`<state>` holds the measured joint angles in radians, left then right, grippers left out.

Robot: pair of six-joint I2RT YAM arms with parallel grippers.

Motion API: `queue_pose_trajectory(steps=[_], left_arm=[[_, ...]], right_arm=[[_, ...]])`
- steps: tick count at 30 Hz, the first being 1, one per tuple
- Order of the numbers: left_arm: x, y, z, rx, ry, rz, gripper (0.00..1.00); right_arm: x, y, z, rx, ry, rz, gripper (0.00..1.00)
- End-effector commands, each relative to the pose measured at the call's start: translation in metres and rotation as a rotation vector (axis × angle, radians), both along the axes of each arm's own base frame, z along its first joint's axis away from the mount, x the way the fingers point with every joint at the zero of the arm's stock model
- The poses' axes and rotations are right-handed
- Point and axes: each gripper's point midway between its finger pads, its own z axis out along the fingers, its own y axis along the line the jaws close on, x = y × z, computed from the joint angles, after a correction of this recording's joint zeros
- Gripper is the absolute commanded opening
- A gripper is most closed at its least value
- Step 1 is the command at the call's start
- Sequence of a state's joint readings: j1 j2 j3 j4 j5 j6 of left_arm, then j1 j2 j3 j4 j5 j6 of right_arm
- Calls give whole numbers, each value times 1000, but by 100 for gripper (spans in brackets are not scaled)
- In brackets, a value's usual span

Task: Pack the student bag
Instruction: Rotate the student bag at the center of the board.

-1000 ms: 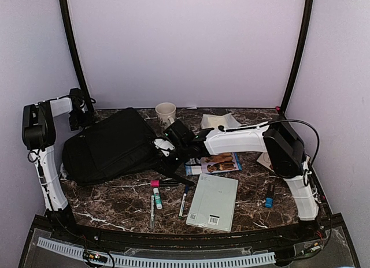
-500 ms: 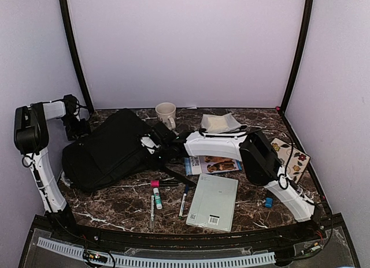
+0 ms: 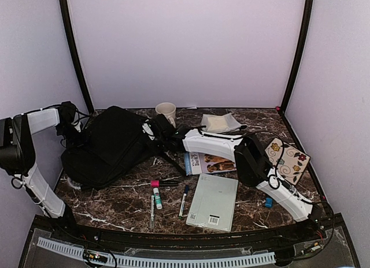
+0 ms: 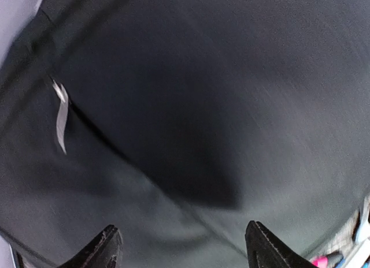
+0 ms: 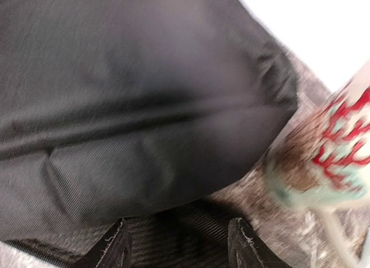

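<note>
Barely started, I'd judge: bag [image 3: 110, 146] is lying centre left on the bench [image 3: 115, 201], no opening showing. Notebook [image 3: 213, 202], booklet [image 3: 211, 163], pens [image 3: 184, 201] and pouch [image 3: 219, 123] are lying loose right of it. Left pincer [image 4: 185, 248] is hovering spread over bag fabric. Right pincer [image 5: 179, 248] is spread too, at the bag's right edge, pinching nothing visible.

Overview; wrist cameras close over bag [image 3: 110, 146]

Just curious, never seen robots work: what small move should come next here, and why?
Probably lower the left gripper and pinch the student bag: that gripper and the right gripper hang open just above its fabric, while the notebook and pens lie unpacked.
</note>
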<state>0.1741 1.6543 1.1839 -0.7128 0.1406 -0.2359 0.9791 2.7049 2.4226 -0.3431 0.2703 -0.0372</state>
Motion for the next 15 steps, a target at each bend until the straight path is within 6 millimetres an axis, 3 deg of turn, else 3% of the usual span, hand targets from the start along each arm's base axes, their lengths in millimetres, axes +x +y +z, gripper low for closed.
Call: queue_pose_trajectory(steps=[1,6,9,10,15], left_arm=[[-21,-17,29,-23,-52,-8,75],[-5,12,65,154,-201,21,78],[10,32,60,203,-180,67,80],[15,38,58,205,-173,87,80],[44,70,46,248,-174,166,81]], right_arm=[[20,12,46,69,-156,15,58],[-7,18,80,96,-78,137,60],[-38,17,97,130,8,220,61],[-51,16,111,150,25,258,61],[-122,4,133,201,130,475,62]])
